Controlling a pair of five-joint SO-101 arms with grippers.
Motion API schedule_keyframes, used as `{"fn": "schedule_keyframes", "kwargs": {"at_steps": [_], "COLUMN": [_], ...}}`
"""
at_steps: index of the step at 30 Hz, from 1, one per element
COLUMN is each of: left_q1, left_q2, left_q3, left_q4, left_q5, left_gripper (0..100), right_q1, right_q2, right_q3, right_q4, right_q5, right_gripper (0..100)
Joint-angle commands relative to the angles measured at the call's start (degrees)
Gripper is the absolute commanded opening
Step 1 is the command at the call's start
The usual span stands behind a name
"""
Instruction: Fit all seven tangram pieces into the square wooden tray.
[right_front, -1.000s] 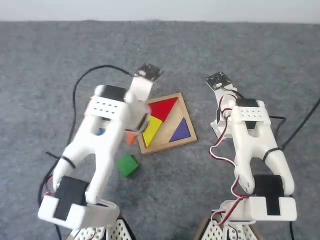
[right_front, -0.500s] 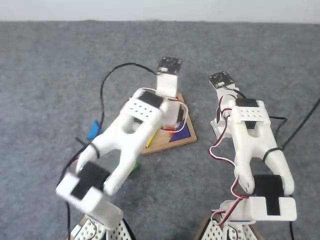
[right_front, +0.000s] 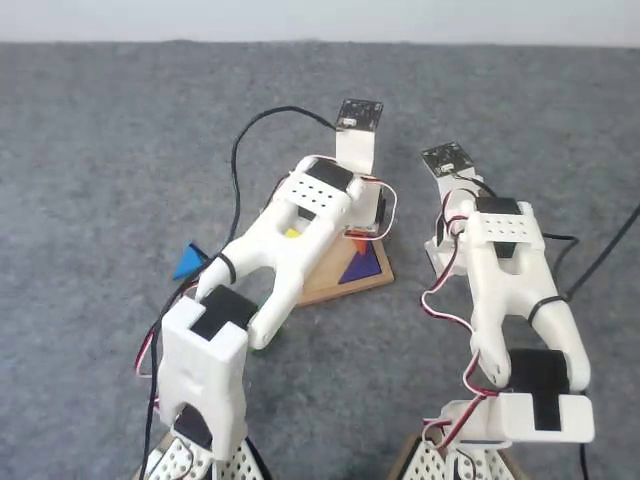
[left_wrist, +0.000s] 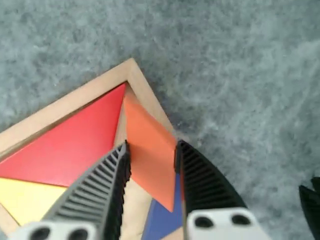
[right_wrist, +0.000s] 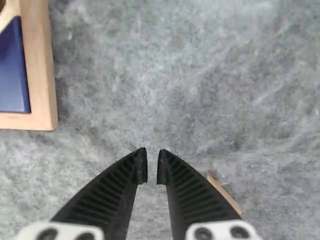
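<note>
My left gripper (left_wrist: 151, 146) is shut on an orange parallelogram (left_wrist: 150, 160), held over the corner of the square wooden tray (left_wrist: 134, 70). In the tray lie a red triangle (left_wrist: 75, 145), a yellow piece (left_wrist: 25, 197) and a dark blue triangle (left_wrist: 160, 222). From above, the left arm (right_front: 300, 230) covers most of the tray (right_front: 330, 285), and the orange piece (right_front: 357, 238) shows at its tip. A loose blue triangle (right_front: 188, 260) lies on the carpet to the tray's left. My right gripper (right_wrist: 148, 161) is shut on nothing, just above the carpet beside the tray's corner (right_wrist: 42, 75).
Grey carpet covers the whole table. The right arm (right_front: 505, 260) stands close to the tray's right side. A black cable (right_front: 265, 125) loops from the left arm over the carpet behind the tray. A small wooden bit (right_wrist: 223, 194) lies by the right fingers.
The left arm has swung from the tray's left side across to its right corner, carrying the orange piece. This uncovered the blue triangle. The right arm has stayed still.
</note>
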Motion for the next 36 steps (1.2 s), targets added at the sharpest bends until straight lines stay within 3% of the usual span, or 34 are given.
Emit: {"fn": "schedule_keyframes", "kwargs": {"at_steps": [1,12,22,36], "left_q1": [0.2,-0.4,-0.4,-0.4], "left_q2": [-0.5,1.8,1.8,1.9], "left_q3": [-2.9,-2.9,-2.9,-2.9], "left_q4": [-0.5,-1.1,-0.4,0.4], "left_q5": [0.6,0.7,8.4,8.4], "left_gripper": [2,2,2,2], "right_q1": [0.6,0.6,0.7,0.6], "right_q2": [-0.7,-0.5,-0.5,-0.3], "right_q3": [-0.6,-0.6,-0.6,-0.3], "right_q4": [-0.7,-1.5,-1.5,-4.4], "right_q5": [-0.5,-0.5,-0.5,-3.8], "right_gripper": [5.8,5.8,5.8,5.8]}}
